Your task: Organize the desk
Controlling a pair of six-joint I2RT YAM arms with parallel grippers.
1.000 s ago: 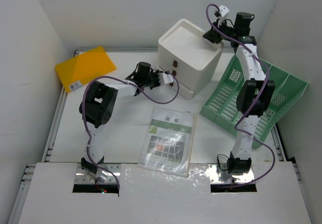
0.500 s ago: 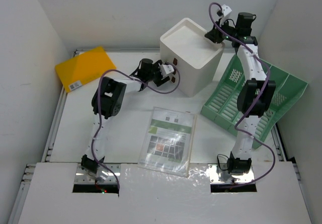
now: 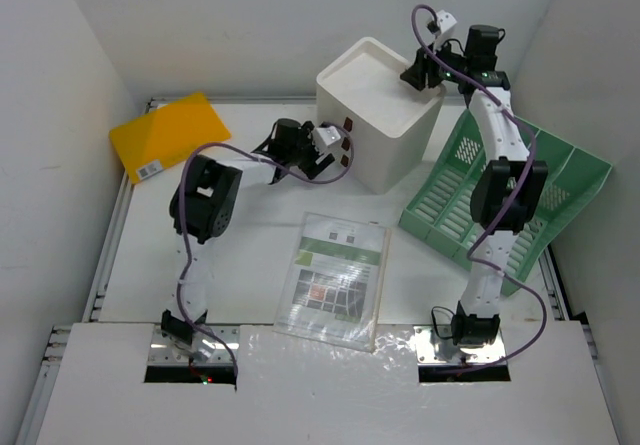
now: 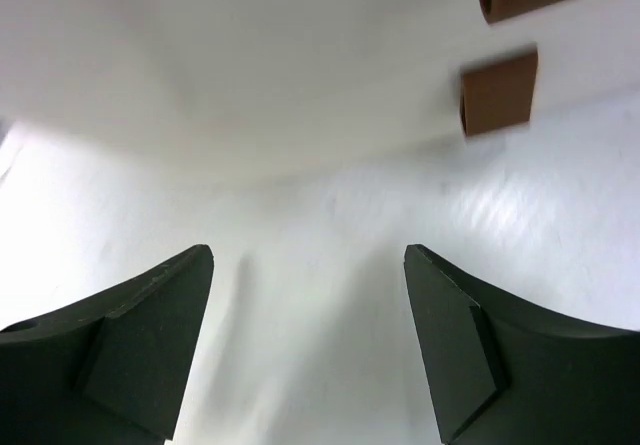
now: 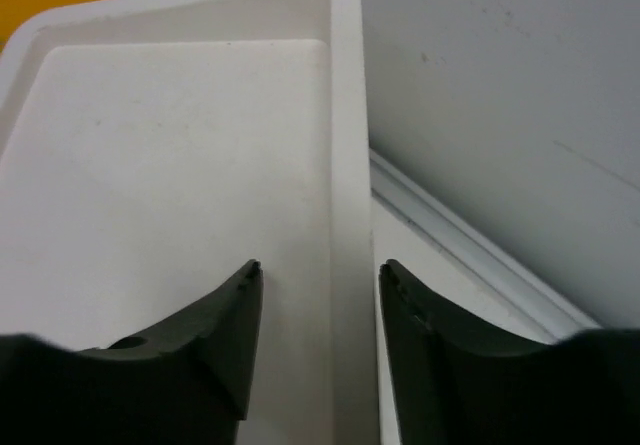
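The desk (image 3: 250, 255) is a wide white tabletop. A white drawer box (image 3: 380, 95) stands at its back centre. My left gripper (image 3: 335, 145) is low beside the box's front face, open with nothing between its fingers (image 4: 308, 253). In the left wrist view, the box's two brown handles (image 4: 498, 93) show ahead to the upper right. My right gripper (image 3: 418, 73) hovers over the box's top right edge. Its jaws are open and straddle the raised rim (image 5: 345, 115) with a gap on each side (image 5: 320, 265).
A yellow folder (image 3: 168, 135) lies at the back left. A green slotted file tray (image 3: 500, 190) leans at the right. A plastic-covered printed sheet (image 3: 335, 277) lies near the front centre. A grey rail (image 5: 470, 245) runs behind the box, with walls close on three sides.
The box has shifted slightly toward the back right. Both grippers have opened: the left beside the front face, the right over the rim it was shut on.
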